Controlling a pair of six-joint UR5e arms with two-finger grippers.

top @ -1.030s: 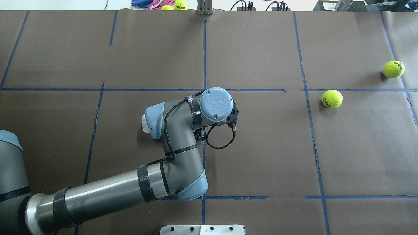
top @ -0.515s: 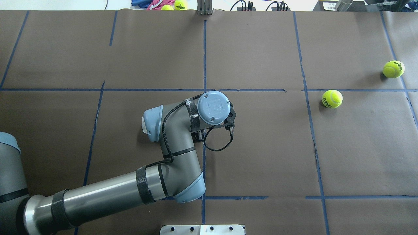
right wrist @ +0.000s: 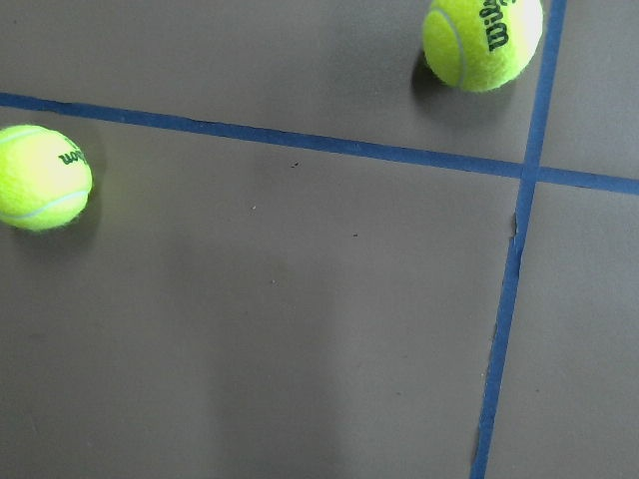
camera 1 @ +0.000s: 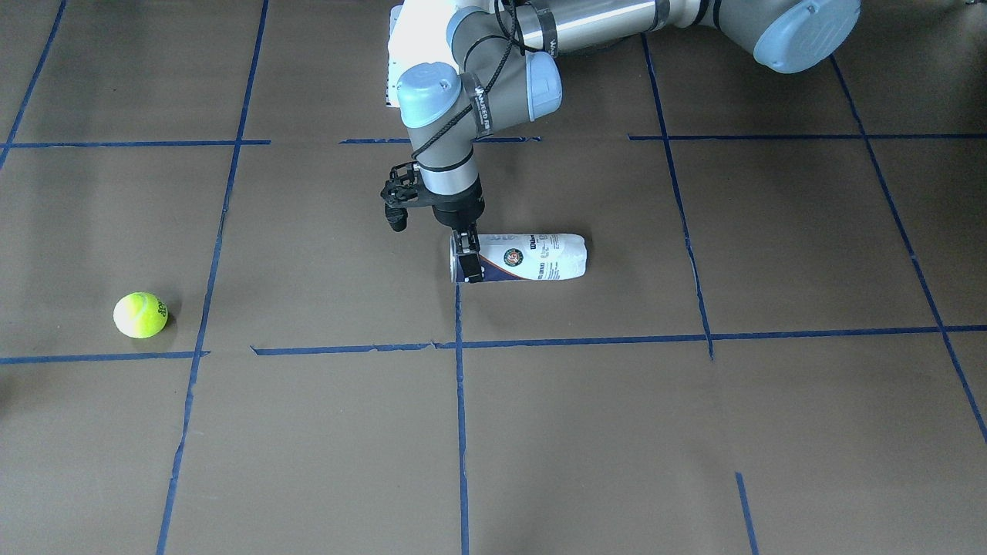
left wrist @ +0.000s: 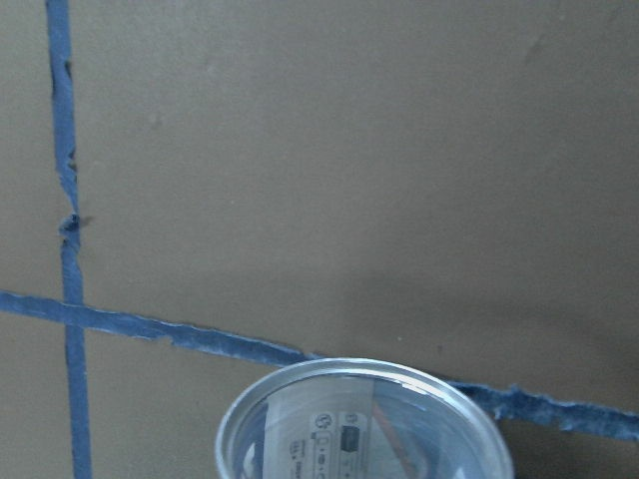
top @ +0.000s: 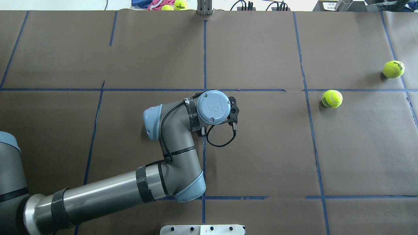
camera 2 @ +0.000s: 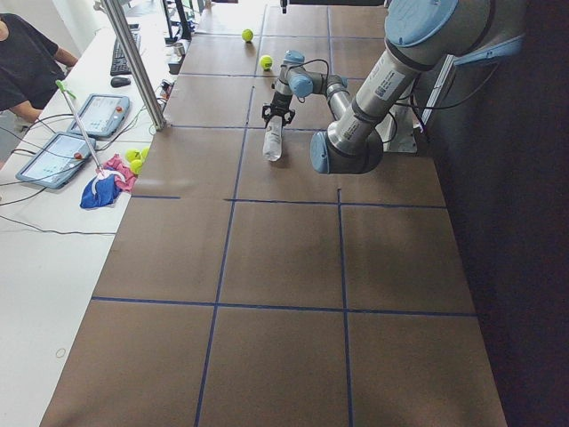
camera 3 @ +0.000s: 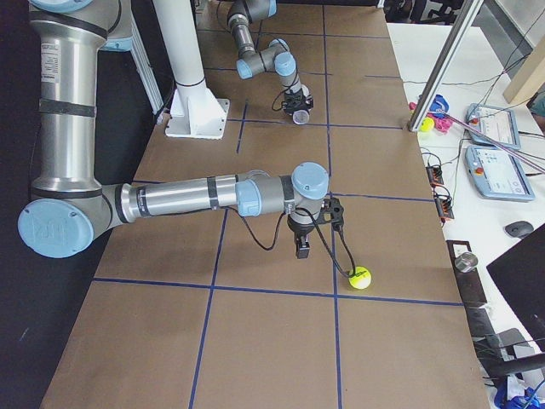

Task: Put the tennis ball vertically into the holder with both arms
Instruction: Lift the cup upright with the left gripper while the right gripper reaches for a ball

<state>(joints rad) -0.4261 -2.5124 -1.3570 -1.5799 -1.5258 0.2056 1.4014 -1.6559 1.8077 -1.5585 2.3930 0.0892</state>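
Holder (camera 1: 540, 258) lies sideways, open rim at jaws of left gripper (camera 1: 468, 270). Jaws there are partly open; jaw spread on right gripper (camera 3: 301, 252) cannot be told.

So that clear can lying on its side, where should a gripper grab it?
Probably at the open end of the holder, coming straight down and pinching across the round wall. It lies on its side, so only top and flanks are free. The left gripper hangs at that end.
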